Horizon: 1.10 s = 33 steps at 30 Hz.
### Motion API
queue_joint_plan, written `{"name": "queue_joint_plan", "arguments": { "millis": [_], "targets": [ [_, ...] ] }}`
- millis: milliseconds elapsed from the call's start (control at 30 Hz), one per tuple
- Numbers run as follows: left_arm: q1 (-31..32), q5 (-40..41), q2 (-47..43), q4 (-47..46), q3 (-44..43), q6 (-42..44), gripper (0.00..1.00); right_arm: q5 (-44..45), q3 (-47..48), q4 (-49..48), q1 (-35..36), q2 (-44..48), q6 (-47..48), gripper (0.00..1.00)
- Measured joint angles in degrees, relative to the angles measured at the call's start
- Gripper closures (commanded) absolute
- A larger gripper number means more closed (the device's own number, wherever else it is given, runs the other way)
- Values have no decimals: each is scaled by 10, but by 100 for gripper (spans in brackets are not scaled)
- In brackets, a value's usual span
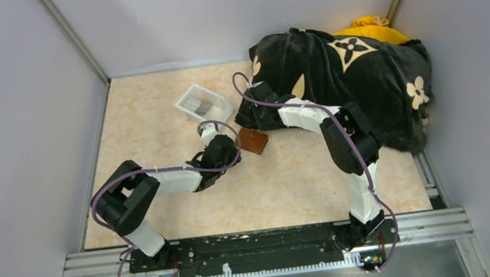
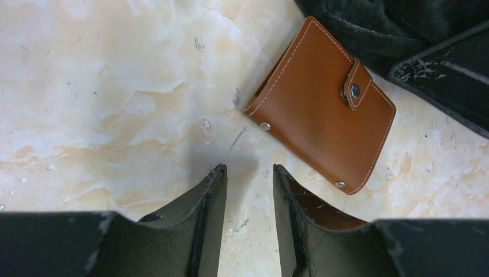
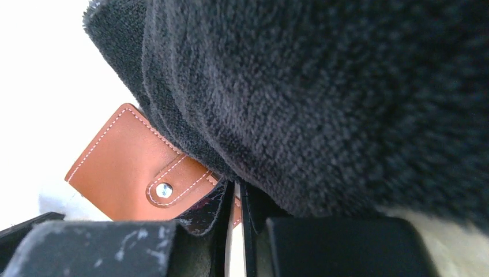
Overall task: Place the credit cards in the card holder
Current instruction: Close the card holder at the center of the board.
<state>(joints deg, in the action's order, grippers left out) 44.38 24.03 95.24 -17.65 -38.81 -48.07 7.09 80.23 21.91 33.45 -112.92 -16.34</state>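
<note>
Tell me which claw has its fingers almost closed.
The right claw, at the brown wallet edge beside the black blanket. The left claw shows a clear gap with bare table in it.

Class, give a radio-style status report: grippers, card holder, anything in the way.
Left gripper open, empty, near card holder. Right gripper nearly closed at its strap edge, grip unconfirmed. Card holder snapped shut, on table. Black blanket crowds its strap side.
</note>
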Motion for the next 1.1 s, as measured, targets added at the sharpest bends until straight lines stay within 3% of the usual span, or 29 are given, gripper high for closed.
{"name": "queue_joint_plan", "arguments": {
  "millis": [667,1100],
  "targets": [
    [-2,19,36,-24,-23,-3,59,-13,-23,-31,6,-18,0,95],
    [-13,30,10,-37,12,-5,59,3,-61,-43,54,8,-18,96]
  ]
}}
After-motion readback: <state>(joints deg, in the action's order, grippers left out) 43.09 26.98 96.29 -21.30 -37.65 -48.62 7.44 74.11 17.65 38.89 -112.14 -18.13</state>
